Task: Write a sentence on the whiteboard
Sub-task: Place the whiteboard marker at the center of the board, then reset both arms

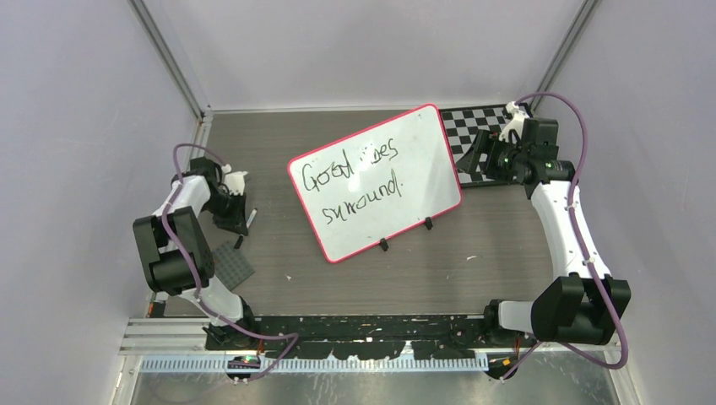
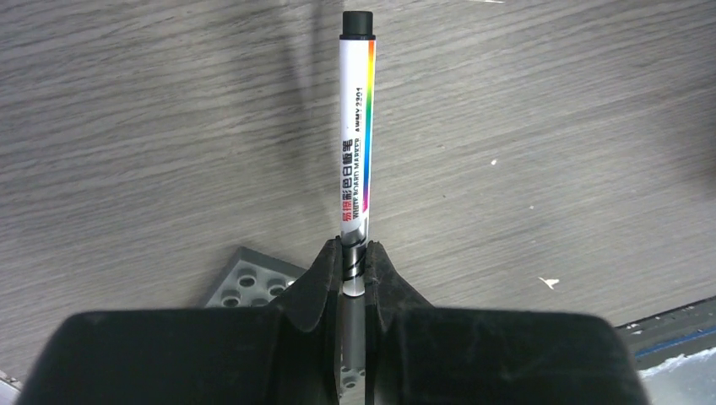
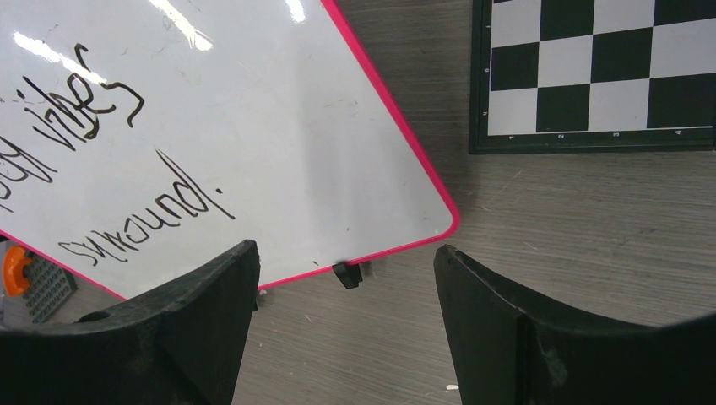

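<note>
The whiteboard (image 1: 376, 181) with a red-pink rim lies tilted in the middle of the table, on small black clip feet (image 3: 346, 274). The sentence (image 1: 355, 177) is on it in two black handwritten lines, roughly "Good vibes surround"; it also shows in the right wrist view (image 3: 143, 211). My left gripper (image 2: 355, 253) is shut on a white marker (image 2: 357, 152) with a rainbow stripe, its black end pointing away over the bare table, left of the board (image 1: 251, 219). My right gripper (image 3: 346, 251) is open and empty, above the table just off the board's right corner (image 3: 253, 126).
A black-and-white checkerboard mat (image 1: 481, 135) lies at the back right, under my right arm. A grey studded plate (image 2: 245, 283) (image 1: 230, 266) lies beneath my left gripper. An orange piece (image 3: 15, 268) sits beside the same grey plate, left of the board.
</note>
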`<state>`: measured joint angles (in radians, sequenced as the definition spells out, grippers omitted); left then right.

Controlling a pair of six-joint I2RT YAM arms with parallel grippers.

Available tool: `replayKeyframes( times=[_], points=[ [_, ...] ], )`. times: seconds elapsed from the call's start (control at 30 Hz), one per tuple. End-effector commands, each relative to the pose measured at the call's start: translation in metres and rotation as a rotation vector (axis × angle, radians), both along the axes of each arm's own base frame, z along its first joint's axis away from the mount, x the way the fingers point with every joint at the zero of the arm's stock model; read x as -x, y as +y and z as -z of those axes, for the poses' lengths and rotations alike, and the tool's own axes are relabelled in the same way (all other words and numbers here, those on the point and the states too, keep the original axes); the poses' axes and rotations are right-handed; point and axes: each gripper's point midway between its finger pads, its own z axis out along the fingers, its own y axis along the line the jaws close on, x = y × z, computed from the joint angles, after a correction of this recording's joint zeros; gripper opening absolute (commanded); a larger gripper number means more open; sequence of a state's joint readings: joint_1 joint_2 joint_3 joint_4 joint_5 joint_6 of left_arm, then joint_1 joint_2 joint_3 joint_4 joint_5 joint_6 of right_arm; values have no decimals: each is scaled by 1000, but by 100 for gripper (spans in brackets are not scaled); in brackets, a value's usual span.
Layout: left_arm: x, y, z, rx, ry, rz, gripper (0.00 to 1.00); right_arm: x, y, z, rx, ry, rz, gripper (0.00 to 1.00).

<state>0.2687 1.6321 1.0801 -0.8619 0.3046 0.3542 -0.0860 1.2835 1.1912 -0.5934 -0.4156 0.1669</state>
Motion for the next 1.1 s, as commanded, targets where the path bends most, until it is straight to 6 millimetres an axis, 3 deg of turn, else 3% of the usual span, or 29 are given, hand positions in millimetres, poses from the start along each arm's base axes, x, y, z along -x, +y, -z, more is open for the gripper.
replayKeyframes(
  times=[0.0, 0.23, 0.43, 0.53, 0.57, 0.63, 0.77, 0.87, 1.07],
  points=[
    [-13, 6, 12, -69, -42, 55, 8, 2, -4, -12, 27, -51, -3, 80],
    [-8, 0, 29, -108, 15, 117, 18, 5, -5, -9, 40, -44, -8, 80],
    [-4, -2, 17, -98, 25, 133, 37, 8, -11, -6, 76, -38, -9, 80],
    [-8, -4, -10, -88, 5, 132, 47, 7, -12, -12, 79, -50, -11, 82],
    [-11, -5, -23, -82, -16, 134, 59, 6, -12, -15, 80, -54, -15, 83],
    [-22, -6, -52, -80, -74, 125, 97, 2, -16, -24, 90, -72, -23, 85],
    [-57, 1, -116, -107, -194, 88, 100, -17, -36, -42, 112, -97, -7, 86],
    [-76, 1, -157, -30, -245, 38, 100, -32, -54, -56, 109, -108, 14, 85],
    [-105, 24, -210, 54, -344, -121, 100, -52, -85, -74, 152, -150, 64, 86]
  ],
)
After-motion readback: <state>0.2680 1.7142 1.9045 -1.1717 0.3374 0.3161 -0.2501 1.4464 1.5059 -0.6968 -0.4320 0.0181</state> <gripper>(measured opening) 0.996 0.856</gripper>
